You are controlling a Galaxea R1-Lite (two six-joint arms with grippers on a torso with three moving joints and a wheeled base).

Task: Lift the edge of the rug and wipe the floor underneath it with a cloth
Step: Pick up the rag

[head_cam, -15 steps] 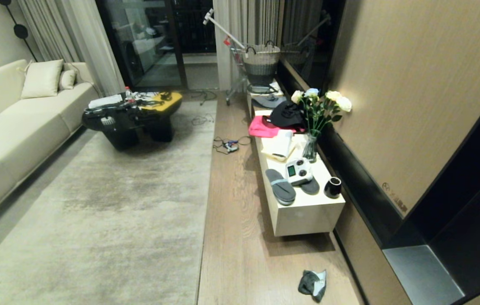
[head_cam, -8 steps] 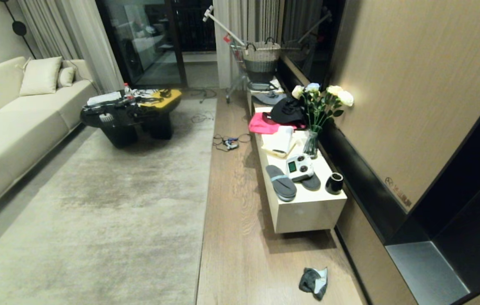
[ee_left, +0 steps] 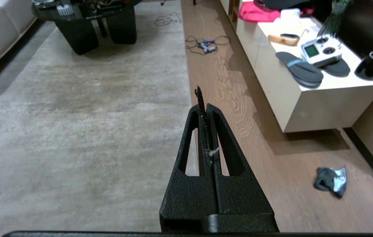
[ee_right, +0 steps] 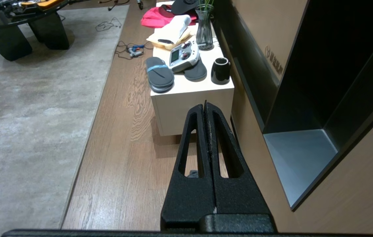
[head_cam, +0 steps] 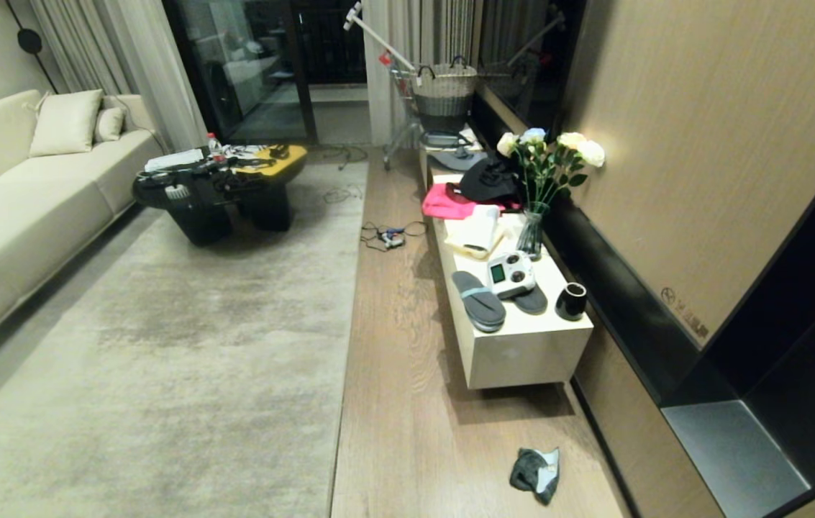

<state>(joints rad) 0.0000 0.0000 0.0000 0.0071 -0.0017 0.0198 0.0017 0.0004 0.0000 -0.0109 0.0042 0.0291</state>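
Right wrist view shows your right gripper (ee_right: 207, 107) pinched shut and empty, the cloth (head_cam: 536, 473) low beside it. You're still approaching; open it and descend onto the cloth.

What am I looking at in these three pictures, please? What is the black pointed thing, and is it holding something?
A wheeled robot with two arms stands in a living room. One picture comes from its head; the other two come from cameras on its wrists. The black pointed shape is an end effector: the left end effector and the right end effector, both shut and holding nothing. Below lie the wood floor, a large pale rug whose rug edge lies flat, and a small dark cloth on the floor near a white low cabinet.
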